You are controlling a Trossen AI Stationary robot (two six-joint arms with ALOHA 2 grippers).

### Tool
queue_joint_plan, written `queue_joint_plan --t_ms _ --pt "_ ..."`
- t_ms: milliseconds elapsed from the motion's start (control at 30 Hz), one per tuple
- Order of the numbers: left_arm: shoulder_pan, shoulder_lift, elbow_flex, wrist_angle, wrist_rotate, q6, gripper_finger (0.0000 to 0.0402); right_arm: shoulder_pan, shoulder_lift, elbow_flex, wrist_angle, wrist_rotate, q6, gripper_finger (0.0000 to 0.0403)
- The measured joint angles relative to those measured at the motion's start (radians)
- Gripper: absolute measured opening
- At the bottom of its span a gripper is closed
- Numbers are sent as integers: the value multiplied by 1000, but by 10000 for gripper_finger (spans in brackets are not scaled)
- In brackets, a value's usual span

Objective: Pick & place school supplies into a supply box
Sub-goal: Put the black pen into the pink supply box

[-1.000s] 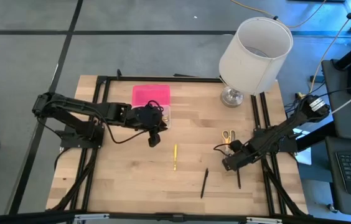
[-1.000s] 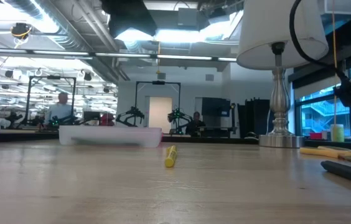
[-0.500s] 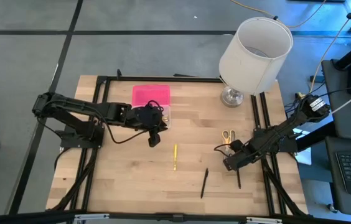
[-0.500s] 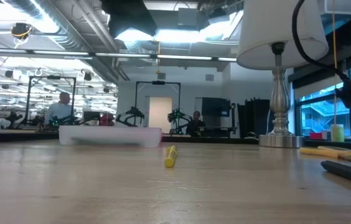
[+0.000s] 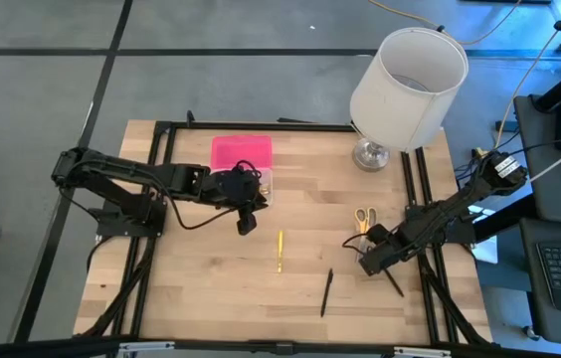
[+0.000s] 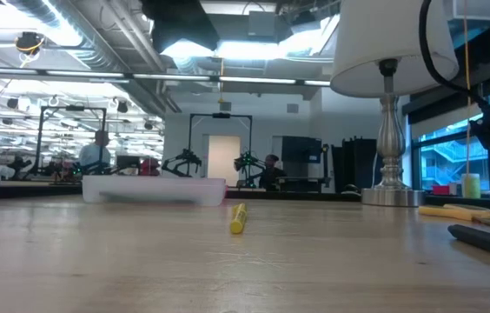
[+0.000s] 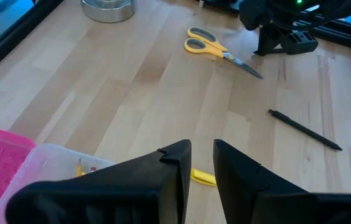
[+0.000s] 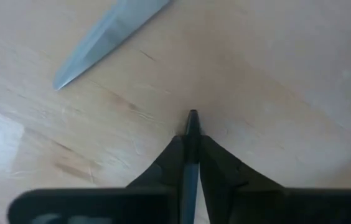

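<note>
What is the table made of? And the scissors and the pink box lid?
The table looks like pale wood: plank seams and grain show. The scissors seem to have shiny grey metal blades and smooth yellow handles, probably plastic. The pink lid looks like plastic, bright and even in colour, though that is a guess.

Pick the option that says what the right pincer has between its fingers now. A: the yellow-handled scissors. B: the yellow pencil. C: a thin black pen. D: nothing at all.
C: in the right wrist view the right pincer is closed on a thin black pen whose tip juts out past the fingers, while the scissors and the yellow pencil lie apart on the table.
</note>
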Motion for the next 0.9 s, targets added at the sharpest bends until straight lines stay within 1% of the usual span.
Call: queue_joint_plan --t_ms 100,233,633,733,900 --pt "0 0 0 0 0 0 61 0 1 9 -4 -10 -23 43" --pt "0 0 0 0 0 0 61 0 5 39 -16 -10 -57 40" --pt "0 0 0 0 3 0 61 -1 3 180 -13 -8 -185 43" --pt "0 0 0 0 4 0 61 -2 2 232 -12 36 -236 43" --pt "0 0 0 26 4 7 61 -39 2 348 -8 155 -383 43"
